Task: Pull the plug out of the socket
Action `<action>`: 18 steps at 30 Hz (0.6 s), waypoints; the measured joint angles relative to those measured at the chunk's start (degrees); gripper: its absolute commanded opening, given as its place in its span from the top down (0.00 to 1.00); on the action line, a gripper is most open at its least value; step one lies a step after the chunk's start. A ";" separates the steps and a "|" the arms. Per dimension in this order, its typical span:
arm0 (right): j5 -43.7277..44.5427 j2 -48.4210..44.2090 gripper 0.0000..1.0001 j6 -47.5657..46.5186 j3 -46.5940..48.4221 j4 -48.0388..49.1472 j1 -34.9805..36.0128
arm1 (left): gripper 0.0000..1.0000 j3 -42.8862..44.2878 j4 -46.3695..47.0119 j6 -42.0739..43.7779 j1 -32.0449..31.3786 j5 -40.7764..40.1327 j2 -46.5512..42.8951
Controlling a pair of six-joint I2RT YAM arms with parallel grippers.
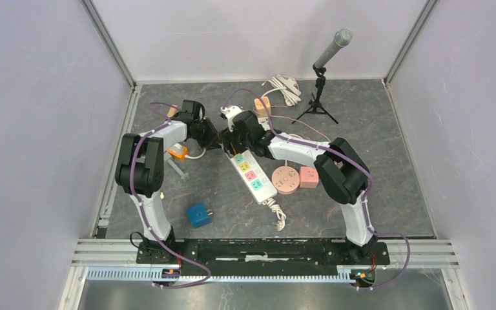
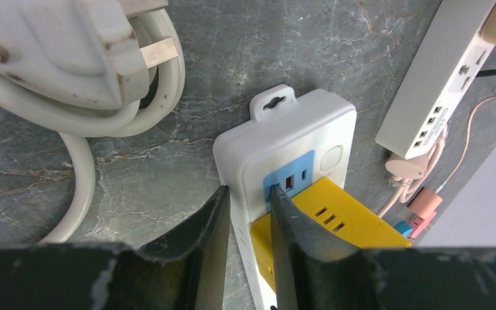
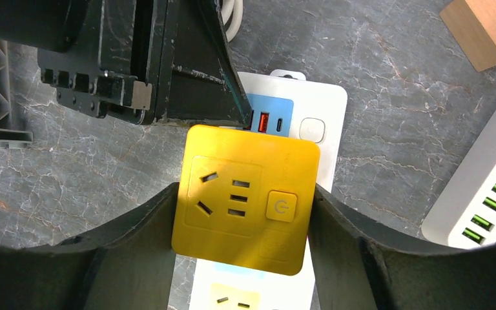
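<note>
A white power strip (image 1: 256, 175) lies mid-table, also in the left wrist view (image 2: 284, 123) and the right wrist view (image 3: 326, 110). A yellow cube plug (image 3: 245, 194) sits in its far socket, next to the blue USB panel; it also shows in the left wrist view (image 2: 342, 216). My right gripper (image 3: 244, 189) is shut on the yellow plug, one finger on each side; from above (image 1: 236, 143) it hides the plug. My left gripper (image 2: 248, 194) is closing on the strip's far end, one finger against its side and one on the blue panel; from above it is at the strip's far end (image 1: 218, 141).
A blue cube plug (image 1: 199, 215) lies near front left. A round pink socket (image 1: 287, 179) and a pink square one (image 1: 309, 176) lie right of the strip. A second white strip (image 2: 439, 84), a coiled white cable with plug (image 2: 71, 58) and a microphone tripod (image 1: 318, 106) stand behind.
</note>
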 measured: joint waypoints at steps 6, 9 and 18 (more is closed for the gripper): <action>-0.96 -0.09 1.00 1.29 -1.11 2.10 -0.13 | 0.67 -0.74 0.66 0.02 0.02 -0.26 0.00; -1.95 -0.13 1.00 2.08 -1.16 2.32 -0.48 | 0.67 -2.23 2.51 -0.02 0.17 0.02 -0.50; -5.18 -0.74 1.00 5.68 -3.96 7.93 -1.77 | 0.67 -2.51 2.80 -0.02 0.24 -0.98 -0.79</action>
